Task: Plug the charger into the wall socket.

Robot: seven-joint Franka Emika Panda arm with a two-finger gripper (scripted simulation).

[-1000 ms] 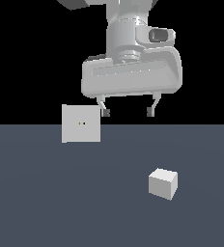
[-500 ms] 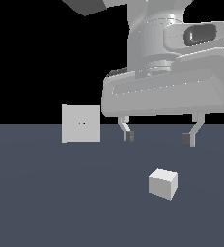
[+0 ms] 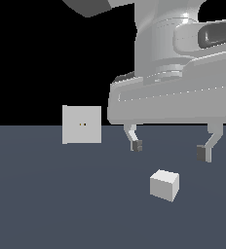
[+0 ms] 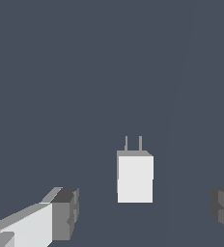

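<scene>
The charger (image 3: 164, 185) is a small white-grey cube lying on the dark floor, toward the exterior view's right. In the wrist view the charger (image 4: 134, 176) shows two thin prongs sticking out of one face. The wall socket (image 3: 82, 125) is a flat upright white square panel with two tiny holes at its centre, at the exterior view's left. My gripper (image 3: 169, 149) is open and empty, hovering above the charger with its fingertips (image 3: 136, 145) apart on either side. In the wrist view the charger lies between the gripper (image 4: 145, 212) fingers (image 4: 65, 213), not touched.
A dark grey-blue floor (image 3: 47, 204) spreads under everything. The background behind the socket is black. The large grey hand body (image 3: 178, 99) fills the upper right of the exterior view.
The gripper has moved toward the exterior view's right and closer to the camera, coming down over the charger. Charger and socket have not moved.
</scene>
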